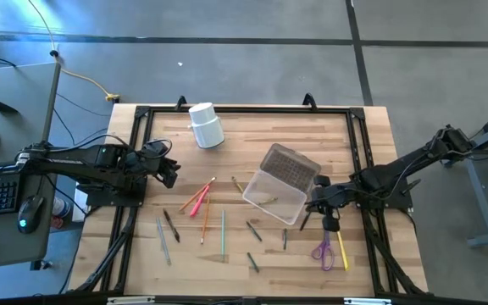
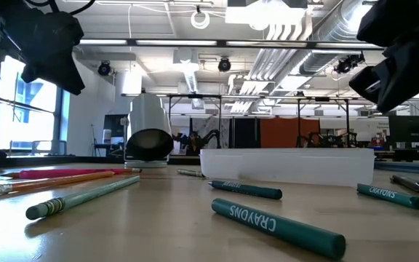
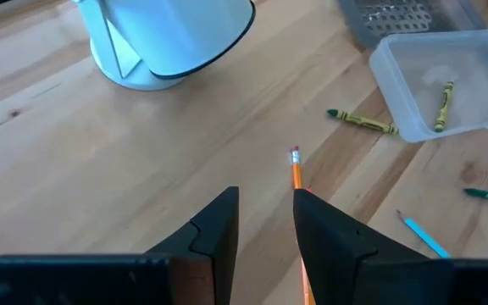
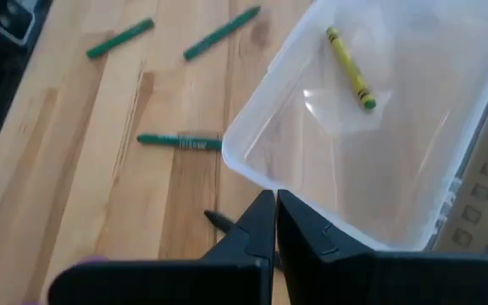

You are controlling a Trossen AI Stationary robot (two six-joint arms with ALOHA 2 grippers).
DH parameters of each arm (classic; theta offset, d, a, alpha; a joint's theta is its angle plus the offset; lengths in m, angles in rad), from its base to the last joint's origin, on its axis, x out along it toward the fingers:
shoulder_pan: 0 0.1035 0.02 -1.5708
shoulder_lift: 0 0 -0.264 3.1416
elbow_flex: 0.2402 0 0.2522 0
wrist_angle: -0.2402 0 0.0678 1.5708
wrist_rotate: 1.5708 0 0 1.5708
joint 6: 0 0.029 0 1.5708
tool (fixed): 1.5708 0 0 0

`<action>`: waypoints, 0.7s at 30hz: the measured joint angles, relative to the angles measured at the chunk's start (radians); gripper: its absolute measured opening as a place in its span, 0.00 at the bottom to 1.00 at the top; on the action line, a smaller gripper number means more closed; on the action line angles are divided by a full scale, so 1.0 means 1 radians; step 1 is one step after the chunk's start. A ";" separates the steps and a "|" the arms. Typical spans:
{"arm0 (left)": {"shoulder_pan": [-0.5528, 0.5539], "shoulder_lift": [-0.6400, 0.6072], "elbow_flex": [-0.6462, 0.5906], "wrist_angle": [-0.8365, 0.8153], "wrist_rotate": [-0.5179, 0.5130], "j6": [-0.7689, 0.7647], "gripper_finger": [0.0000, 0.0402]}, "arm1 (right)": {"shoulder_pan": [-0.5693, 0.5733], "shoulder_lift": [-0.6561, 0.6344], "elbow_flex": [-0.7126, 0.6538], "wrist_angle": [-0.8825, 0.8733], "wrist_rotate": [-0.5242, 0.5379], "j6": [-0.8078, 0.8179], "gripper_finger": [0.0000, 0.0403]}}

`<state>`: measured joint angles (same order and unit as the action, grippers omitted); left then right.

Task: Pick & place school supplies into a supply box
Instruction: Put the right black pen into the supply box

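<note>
The clear supply box stands right of the table's middle, its dark textured panel on the far side. A yellow-green crayon lies inside it. Red and orange pencils, a green pencil and green crayons lie scattered on the wood. Purple-handled scissors and a yellow marker lie near the right edge. My left gripper hovers part open over bare wood, left of the orange pencil's eraser end. My right gripper is shut and empty, raised above the box's near right corner.
A white cylindrical cup stands on its round base, its open end tilted to the near side, at the far middle of the table. Another yellow-green crayon lies just outside the box's left wall. Bare wood shows between the cup and the pencils.
</note>
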<state>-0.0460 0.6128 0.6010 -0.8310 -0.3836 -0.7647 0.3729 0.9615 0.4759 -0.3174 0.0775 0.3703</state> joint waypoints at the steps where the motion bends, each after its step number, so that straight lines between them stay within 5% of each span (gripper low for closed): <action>1: 0.000 0.000 0.000 0.000 0.000 0.000 0.37 | 0.000 0.000 0.000 0.007 0.002 0.011 0.00; 9: 0.000 0.000 0.000 0.000 0.000 0.000 0.37 | 0.006 0.003 0.000 -0.109 -0.062 0.082 0.00; 21: 0.000 0.000 0.000 0.000 0.003 0.000 0.37 | 0.009 0.015 0.000 -0.103 0.063 0.102 0.00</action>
<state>-0.0460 0.6125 0.6010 -0.8314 -0.3806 -0.7647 0.3816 0.9761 0.4759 -0.4205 0.1405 0.4727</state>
